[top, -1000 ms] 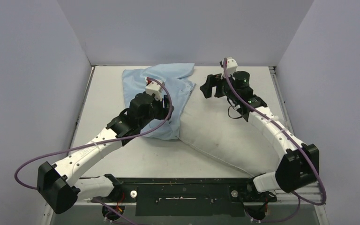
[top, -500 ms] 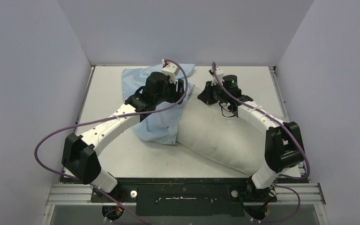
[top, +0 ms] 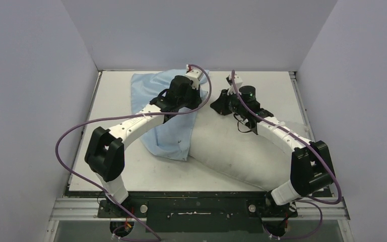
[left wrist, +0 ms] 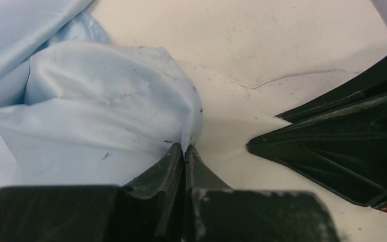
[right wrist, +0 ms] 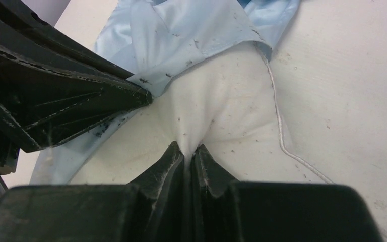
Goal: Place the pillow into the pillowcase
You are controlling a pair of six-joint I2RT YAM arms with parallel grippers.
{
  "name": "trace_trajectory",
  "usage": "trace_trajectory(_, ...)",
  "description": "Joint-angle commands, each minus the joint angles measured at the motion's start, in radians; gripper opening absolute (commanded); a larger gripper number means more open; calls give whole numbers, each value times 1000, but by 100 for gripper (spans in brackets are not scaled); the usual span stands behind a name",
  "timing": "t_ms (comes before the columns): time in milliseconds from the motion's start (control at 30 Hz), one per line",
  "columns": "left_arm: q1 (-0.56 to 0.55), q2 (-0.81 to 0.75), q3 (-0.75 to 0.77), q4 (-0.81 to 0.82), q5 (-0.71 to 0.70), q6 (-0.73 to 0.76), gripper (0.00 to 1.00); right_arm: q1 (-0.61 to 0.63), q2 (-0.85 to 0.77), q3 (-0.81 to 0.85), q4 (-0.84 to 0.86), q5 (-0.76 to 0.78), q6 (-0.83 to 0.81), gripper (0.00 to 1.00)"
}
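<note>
Soft, even light fills the overhead view, bright without glare; the desk [top: 111, 101] shows only faint, soft-edged shadows. In the left wrist view the fingers [left wrist: 169, 171] are dark and blurred at the bottom edge, the pillowcase [left wrist: 95, 116] just beyond them looks slightly soft, and a dim shadow lies right of their tips. The right wrist view is crisper beyond the fingers [right wrist: 169, 166] (lint specks read clearly on the pillow [right wrist: 221, 116]), though their bases are out of focus.
</note>
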Motion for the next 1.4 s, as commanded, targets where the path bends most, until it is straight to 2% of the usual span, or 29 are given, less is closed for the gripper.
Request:
trace_trajectory(0, -12, -29, 56, 163, 101, -26, 0, 39, -37, -4, 123, -6, 48, 0)
trace_trajectory(267, -80, -87, 50, 368, 187, -172, 0, 51, -47, -79, 321, 95, 179, 0)
trace_trajectory(367, -90, -97, -30, 421, 197, -221, 0, 38, -44, -112, 410, 192, 242, 0)
trace_trajectory(533, -67, -105, -89, 401, 215, -228, 0, 17, -6, -101, 413, 295, 283, 1)
trace_trajectory(567, -63, -104, -83, 371, 222, -215, 4, 16, 2, -90, 401, 290, 271, 9)
trace_trajectory(667, -46, -114, -54, 248, 220, -148, 26, 16, -11, -61, 311, 284, 215, 34)
trace_trajectory(733, -27, -135, -48, 166, 203, -106, 36, 16, -48, -64, 258, 297, 174, 48)
trace_trajectory(867, 32, -189, -89, 51, 193, -69, 44, 18, -122, -53, 121, 279, 40, 67)
trace_trajectory(1133, 170, -351, -291, 31, 235, -76, 48, 91, -283, -25, -193, 257, -175, 79)
trace_trajectory(1367, 331, -468, -527, 165, 438, -178, 49, 325, -378, -7, -399, 423, -351, 80)
